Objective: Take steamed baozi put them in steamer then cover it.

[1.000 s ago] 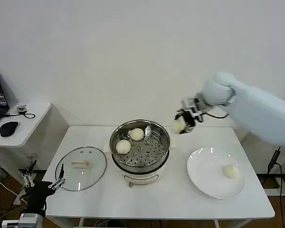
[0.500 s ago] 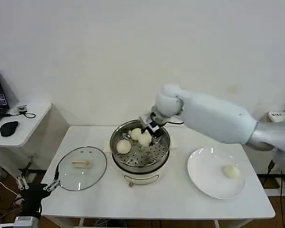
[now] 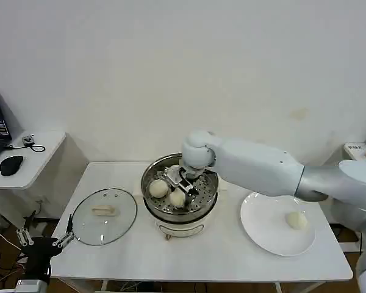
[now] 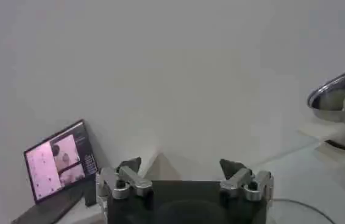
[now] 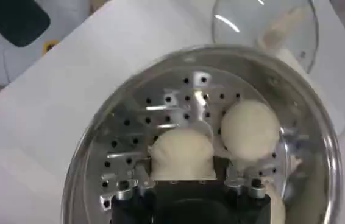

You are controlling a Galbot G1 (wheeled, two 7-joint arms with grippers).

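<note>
The right gripper (image 3: 179,191) reached inside the steamer (image 3: 208,201), fingers pinching 1 baozi (image 5: 181,154) beside another bun (image 5: 250,130). The left gripper (image 4: 184,178), fingers spread, sat well left of the steamer.

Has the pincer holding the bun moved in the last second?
Yes. The right pincer has come from beyond the steamer's right side to over its tray, carrying a baozi.

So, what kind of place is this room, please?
Probably a robot test room, not a home kitchen: a bare white wall, a plain white table holding a round shiny steel steamer, and a side desk with a laptop.
</note>
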